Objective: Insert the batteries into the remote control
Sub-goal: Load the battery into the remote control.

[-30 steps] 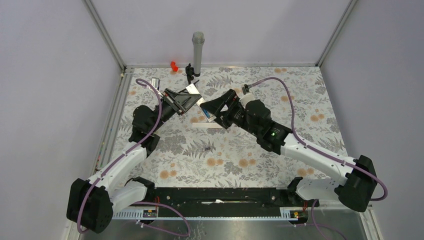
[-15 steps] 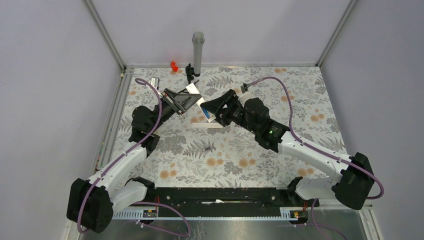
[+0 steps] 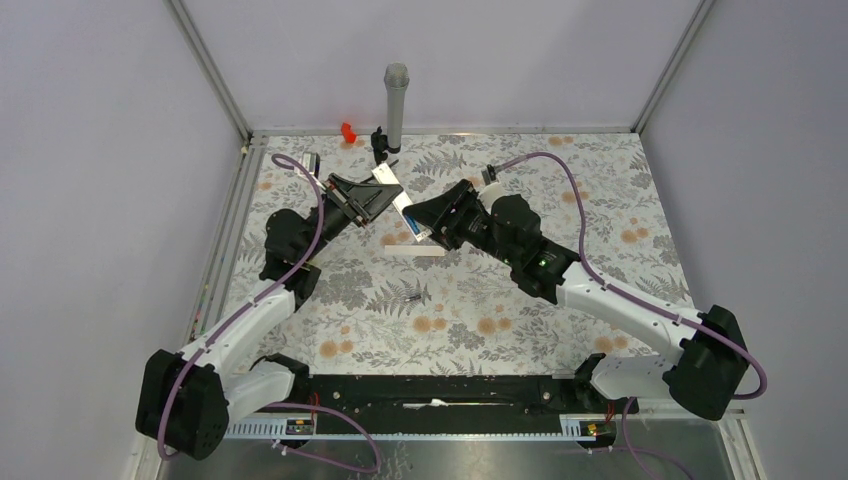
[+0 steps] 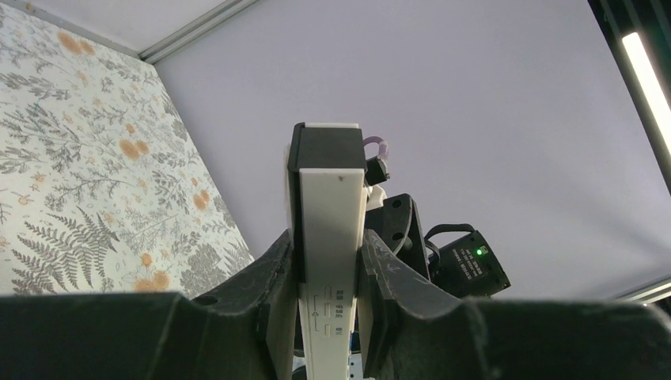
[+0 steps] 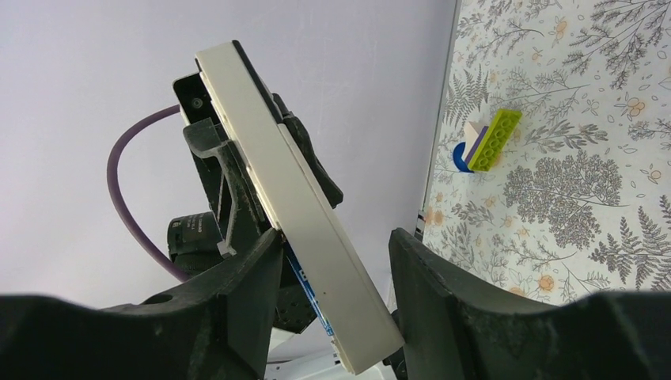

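My left gripper (image 3: 376, 190) (image 4: 328, 241) is shut on the remote control (image 3: 403, 207) (image 4: 332, 190), a white bar with a dark face, and holds it above the table. The remote slants between the jaws of my right gripper (image 3: 426, 222) (image 5: 334, 237). The left finger (image 5: 253, 269) of that gripper is close against the remote (image 5: 269, 174), while the right finger (image 5: 419, 277) stands apart with a gap. A blue battery (image 5: 305, 277) shows along the remote's underside by the left finger. A small dark piece (image 3: 412, 296) lies on the table; I cannot tell whether it is a battery.
A slim white strip (image 3: 413, 252) lies on the table under the grippers. A yellow-green bar (image 5: 494, 139) with a small blue piece (image 5: 457, 156) lies near the wall rail. A grey post (image 3: 397, 100), a black clamp (image 3: 380, 142) and a red piece (image 3: 348, 131) stand at the back edge.
The right gripper's jaws have narrowed around the lower end of the remote, and the arm has edged left. The left gripper keeps its hold, shifted slightly.
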Controlling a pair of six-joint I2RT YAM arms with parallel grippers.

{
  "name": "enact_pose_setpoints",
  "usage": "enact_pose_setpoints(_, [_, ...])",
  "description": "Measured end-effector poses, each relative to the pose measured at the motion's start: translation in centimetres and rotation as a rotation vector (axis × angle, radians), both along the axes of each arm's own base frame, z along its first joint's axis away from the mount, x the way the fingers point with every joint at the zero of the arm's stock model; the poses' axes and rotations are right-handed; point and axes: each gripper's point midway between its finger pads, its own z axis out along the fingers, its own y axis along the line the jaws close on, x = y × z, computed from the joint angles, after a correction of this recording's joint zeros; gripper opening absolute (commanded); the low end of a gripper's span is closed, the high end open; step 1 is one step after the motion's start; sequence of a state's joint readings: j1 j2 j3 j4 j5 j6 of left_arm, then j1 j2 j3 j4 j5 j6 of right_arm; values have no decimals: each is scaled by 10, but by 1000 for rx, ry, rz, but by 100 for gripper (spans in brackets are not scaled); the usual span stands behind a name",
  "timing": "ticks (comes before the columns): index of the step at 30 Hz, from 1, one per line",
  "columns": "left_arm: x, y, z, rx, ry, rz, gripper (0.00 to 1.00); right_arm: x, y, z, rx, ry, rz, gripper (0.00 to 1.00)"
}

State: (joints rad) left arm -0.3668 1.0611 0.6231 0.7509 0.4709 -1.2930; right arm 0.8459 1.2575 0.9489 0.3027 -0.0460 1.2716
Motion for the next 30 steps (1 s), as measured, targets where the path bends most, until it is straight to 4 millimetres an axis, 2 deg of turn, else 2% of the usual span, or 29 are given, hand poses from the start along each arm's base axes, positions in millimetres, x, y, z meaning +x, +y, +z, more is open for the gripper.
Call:
enact_pose_setpoints(2, [1,0,0,-2,11,-1,0,0,-1,0,-1,-4,-2,38])
enact_pose_setpoints(6, [4,0,-2,-15,47,-13,0,1,-2,-1,-11,-18,-2,40])
enact_pose_setpoints(8, [7,1,-4,-30,68,-23,0,1,-2,-2,-17,-24,-3,49])
enact_pose_setpoints(13, [15,1,-9,-65,119,-46,0,2,-4,-9,-57,-33,0,90])
enact_pose_setpoints(15, [16,3,-9,-63,114,-41,0,1,-5,-14,-85,-42,10,98])
enact_pose_setpoints(19, [22,10,-18,-6,97,0,0,-1,-9,-14,-144,-122,36,98])
enact_pose_setpoints(24, [29,28,-41,136,98,96,0,2,-29,-17,-234,-195,36,84])
enact_pose_setpoints(27, [32,46,-59,244,112,181,0,5,-39,-37,-355,-217,57,80])
enact_pose_setpoints(30, [33,64,-73,341,138,267,0,1,-41,-74,-527,-217,156,79])
